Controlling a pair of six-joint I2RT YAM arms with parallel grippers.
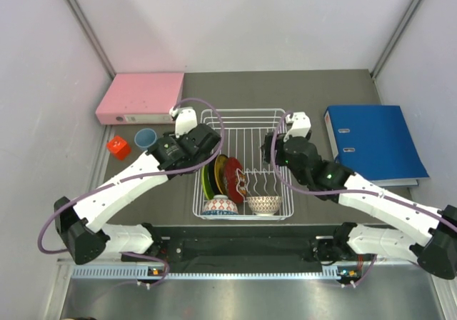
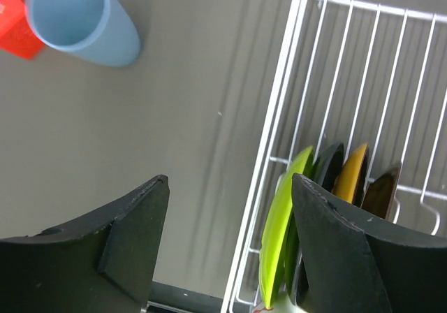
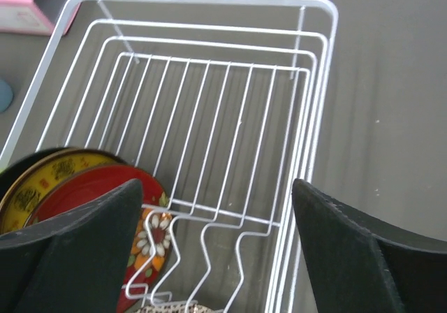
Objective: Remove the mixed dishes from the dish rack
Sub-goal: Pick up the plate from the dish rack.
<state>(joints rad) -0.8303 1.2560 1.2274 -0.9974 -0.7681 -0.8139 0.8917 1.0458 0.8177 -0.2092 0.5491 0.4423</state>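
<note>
Top external: red cube [image 1: 118,147] beside cup [image 1: 146,137], left of rack [image 1: 246,131]

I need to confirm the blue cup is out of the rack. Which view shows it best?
Left wrist: the blue cup is large, on the table outside the dish rack. Top external shows it small; right wrist catches only a sliver.

arms [image 1: 118,191]: white shells, black joints | cables [image 1: 43,231]: purple | pincer fingers [image 2: 133,236]: matte black wedges
</note>
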